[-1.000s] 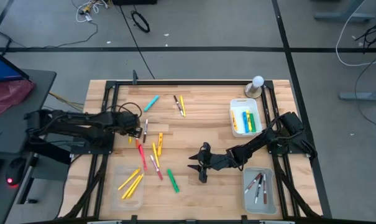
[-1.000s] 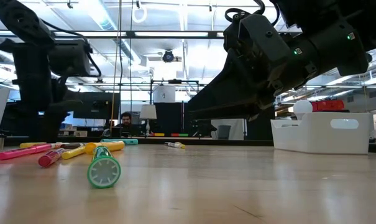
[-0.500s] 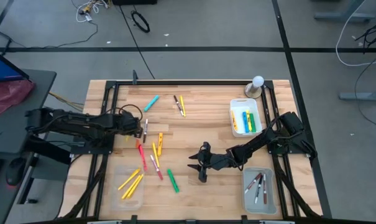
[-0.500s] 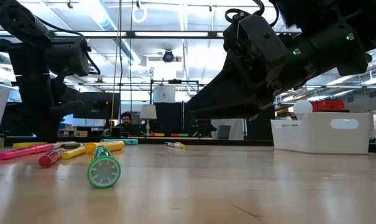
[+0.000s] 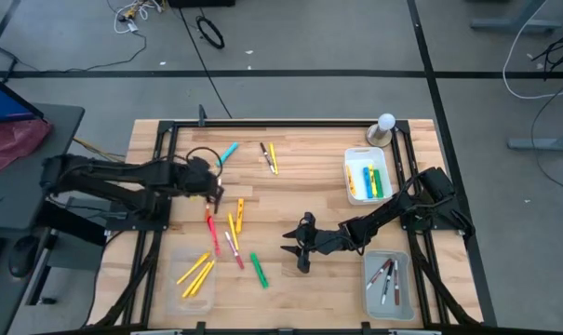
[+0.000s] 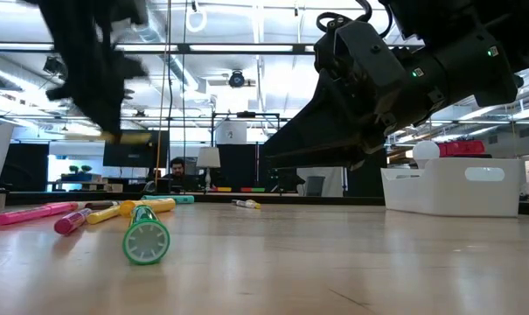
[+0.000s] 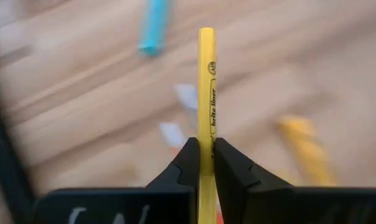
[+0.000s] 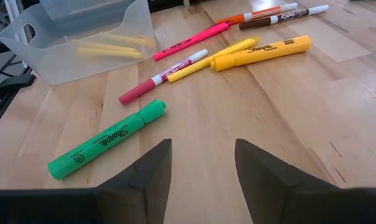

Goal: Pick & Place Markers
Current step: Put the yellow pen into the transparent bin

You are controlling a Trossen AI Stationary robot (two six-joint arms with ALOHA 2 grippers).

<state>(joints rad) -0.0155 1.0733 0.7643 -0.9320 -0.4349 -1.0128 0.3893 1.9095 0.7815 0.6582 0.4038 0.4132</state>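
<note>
My left gripper (image 5: 211,190) is shut on a thin yellow marker (image 7: 206,81), above the left half of the table. More markers lie flat on the wood: a yellow, red and white cluster (image 5: 227,228), a green one (image 5: 259,270), a light blue one (image 5: 227,154) and a pair near the far edge (image 5: 268,156). My right gripper (image 8: 202,149) hangs open above the table's middle (image 5: 298,247), with the green marker (image 8: 107,142) lying ahead of its fingers. My left gripper pinches the yellow marker's barrel (image 7: 206,134) between its two fingers. The marker runs along the fingers and a long stretch sticks out past their tips; its rear part shows below them and runs out of my wrist view. In the low view the marker (image 6: 128,137) is lifted clear, roughly level.
Three clear trays stand on the table: one at the near left (image 5: 190,279) with yellow markers, one at the far right (image 5: 368,177) with yellow, blue and green ones, one at the near right (image 5: 388,282) with white ones. A white ball on a stand (image 5: 385,126) sits at the far right.
My left gripper has risen from the table and shifted a little toward the table's right, carrying the thin yellow marker up clear of the wood. My right arm has kept still.
</note>
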